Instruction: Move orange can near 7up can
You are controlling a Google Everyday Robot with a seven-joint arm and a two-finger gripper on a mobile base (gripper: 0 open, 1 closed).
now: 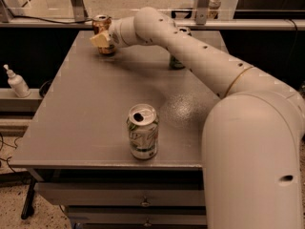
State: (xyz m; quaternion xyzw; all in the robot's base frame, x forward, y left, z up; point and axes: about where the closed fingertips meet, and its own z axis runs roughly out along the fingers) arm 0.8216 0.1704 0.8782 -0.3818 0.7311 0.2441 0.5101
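Camera view, the only 1 we have: the white robot arm (pixel 205 63) stretches from the near right across the grey counter (pixel 81 109) to its far-left corner. There the gripper (pixel 102 38) sits pressed against the near side of the copper-orange metallic drink can with the silver top (pixel 101 23). A yellowish pad covers part of the can's front. Contact looks likely, but whether the gripper is clamped on the can or just beside it, I cannot tell. The can stands upright, close to the back edge.

Now the target: the white-silver drink can with green lettering (pixel 143 131) stands alone near the front edge, opened at the top, well apart from the orange can. That gap is the whole job, so my read is that the carry has not begun and this is the grasp step.

A dark green can (pixel 176 62) stands at the back, mostly hidden behind the forearm; it would be easy to clip if the arm swings low.

Writing? The white-silver can shows green script, but I cannot read it. The orange can's label is covered. A white pump bottle (pixel 16 82) stands on a ledge off to the left.
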